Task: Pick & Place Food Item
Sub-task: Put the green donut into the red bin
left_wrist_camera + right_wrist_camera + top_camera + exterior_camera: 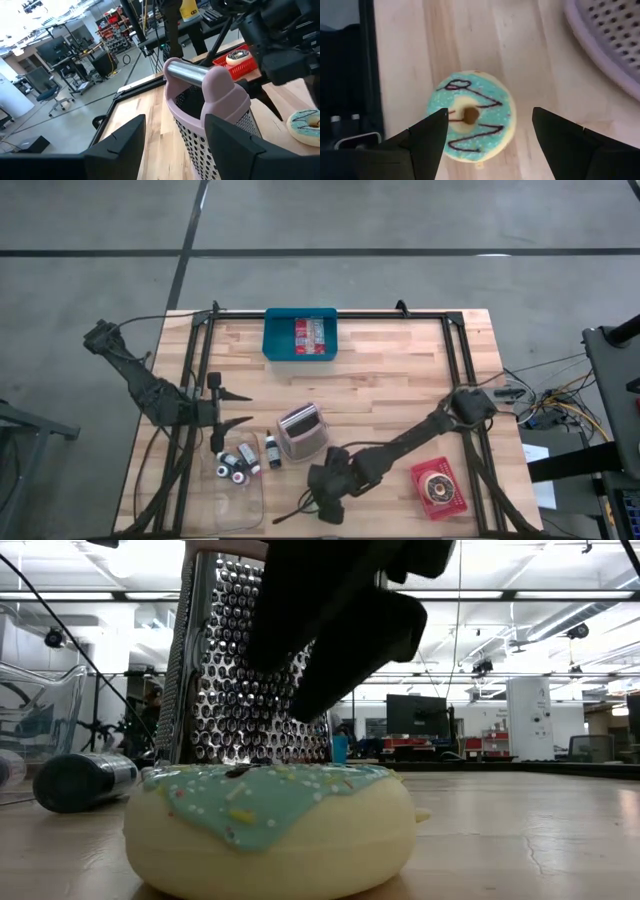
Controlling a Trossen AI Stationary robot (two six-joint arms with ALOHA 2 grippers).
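Observation:
A pale donut with teal icing and dark squiggles lies flat on the wooden table near its front edge; the low view shows the donut close up. My right gripper hovers over it, open and pointing steeply down, one finger on either side of it and clear of it. In the high view my right gripper hides the donut. My left gripper waits open at the table's left and faces the grater.
A metal box grater with a pink handle stands just behind the donut. A clear tub with small bottles sits to its left. A red basket with another donut is at the front right, and a blue bin at the far edge.

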